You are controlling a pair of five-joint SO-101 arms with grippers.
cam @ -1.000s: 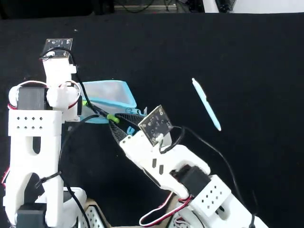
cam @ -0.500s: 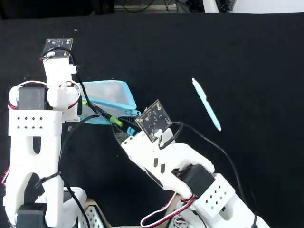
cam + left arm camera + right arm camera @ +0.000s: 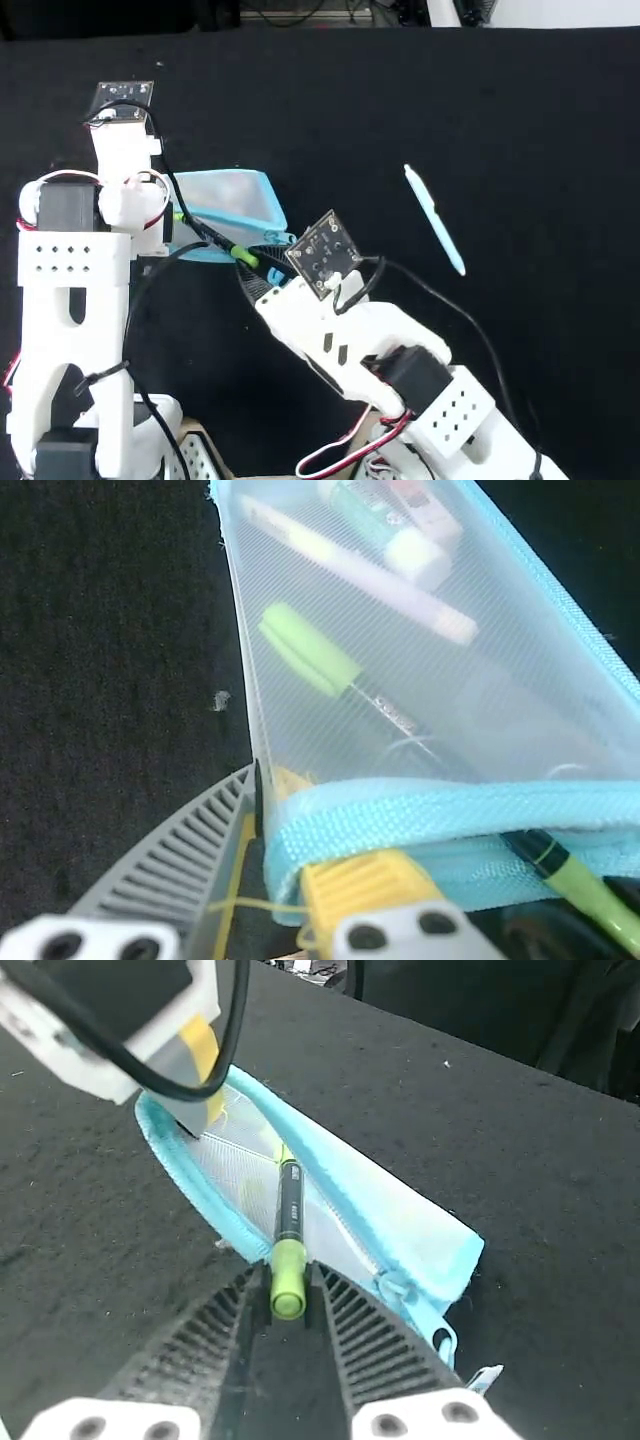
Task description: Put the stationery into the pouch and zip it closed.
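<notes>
Green pen [image 3: 287, 1210], tip inside the blue pouch [image 3: 235, 198].
My right gripper [image 3: 287, 1282] pinches the pen — left gripper [image 3: 272, 800] clamps the pouch rim.

A black table [image 3: 520, 120] carries 1 blue pouch [image 3: 235, 197] and 2 pens [image 3: 434, 218].

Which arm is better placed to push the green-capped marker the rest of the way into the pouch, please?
Right. The right gripper is shut on the marker, whose front end lies in the pouch mouth; the left gripper is busy clamping the pouch rim.
</notes>
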